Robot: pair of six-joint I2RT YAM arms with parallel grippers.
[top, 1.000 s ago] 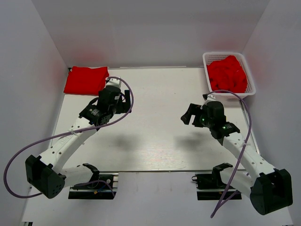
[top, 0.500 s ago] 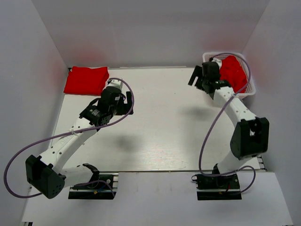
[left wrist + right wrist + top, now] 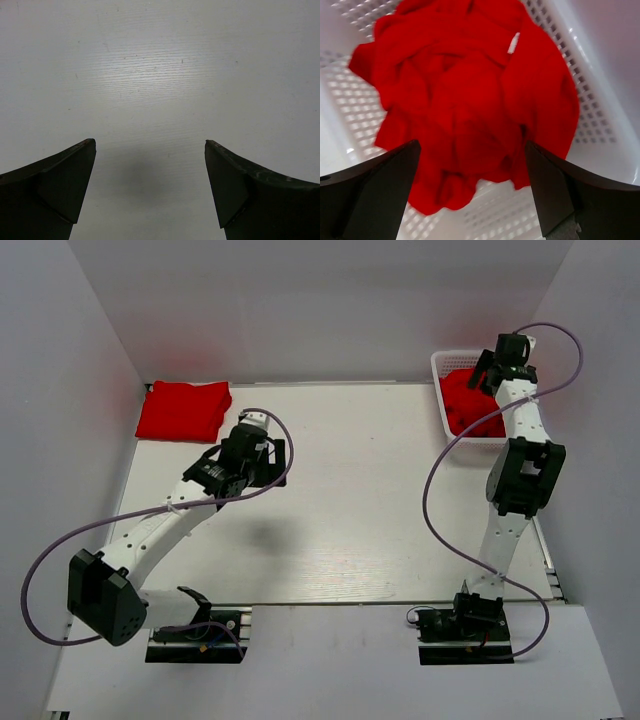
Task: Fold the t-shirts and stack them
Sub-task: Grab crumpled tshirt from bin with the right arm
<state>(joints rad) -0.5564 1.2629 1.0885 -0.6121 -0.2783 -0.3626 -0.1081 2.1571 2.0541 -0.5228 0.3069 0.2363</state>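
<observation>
A folded red t-shirt [image 3: 184,409] lies at the table's far left corner. A crumpled heap of red t-shirts [image 3: 468,405] fills the white lattice basket [image 3: 441,364] at the far right; it also shows in the right wrist view [image 3: 470,95], with a white neck tag [image 3: 513,43]. My right gripper [image 3: 492,370] hangs over the basket, open and empty, its jaws wide apart [image 3: 470,145] above the heap. My left gripper [image 3: 268,462] is open and empty over bare table [image 3: 150,145], to the right of and nearer than the folded shirt.
White walls close the table on the left, back and right. The basket's walls [image 3: 600,100] ring the heap. Purple cables loop from both arms. The arm bases [image 3: 195,630] sit at the near edge.
My right arm has swung from mid-table up and to the far right, and its gripper now hangs over the basket. My left gripper has shifted slightly right and nearer.
</observation>
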